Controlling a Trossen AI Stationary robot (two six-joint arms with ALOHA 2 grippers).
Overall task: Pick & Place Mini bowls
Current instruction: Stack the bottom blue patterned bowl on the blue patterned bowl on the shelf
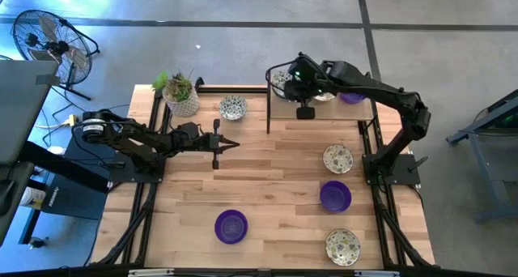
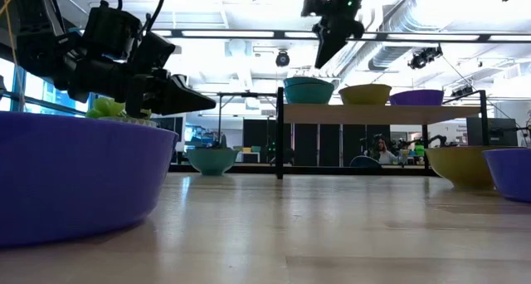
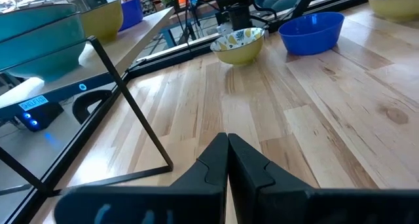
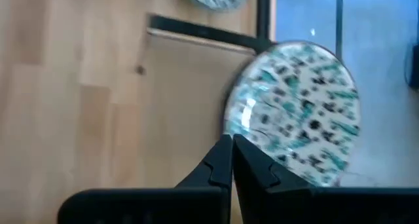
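In the high view, a raised shelf (image 1: 320, 115) is standing at the far edge of the table (image 1: 275, 172), and I am using it as the landmark. The right gripper (image 1: 285, 84) is hovering over the left end of the shelf, above a patterned bowl (image 1: 281, 80) that is sitting there; a purple bowl (image 1: 351, 97) is sitting at the right end. More mini bowls are lying in front of the shelf: a patterned one (image 1: 337, 158), a purple one (image 1: 335, 196), another patterned one (image 1: 342, 245) and a purple one (image 1: 231, 226). One more patterned bowl (image 1: 233, 108) is resting left of the shelf, beside a plant pot (image 1: 181, 99). The left gripper (image 1: 229, 143) is waiting left of the shelf, pressed together and empty.

In the low view, the right gripper (image 2: 325, 58) is hanging above the shelf (image 2: 382, 113) with nothing between its fingers, clear of the bowls below.

In the left wrist view, the left gripper (image 3: 228, 140) is showing both fingers touching each other over bare wood.

In the right wrist view, the right gripper (image 4: 232, 140) is also squeezed together (no bowl inside), and the patterned bowl (image 4: 294, 112) is lying just beyond its tips, near the shelf edge.

The risk, as I am judging it: if the right arm is descending with its fingers together, it is pushing the bowl off the shelf instead of grasping the rim.
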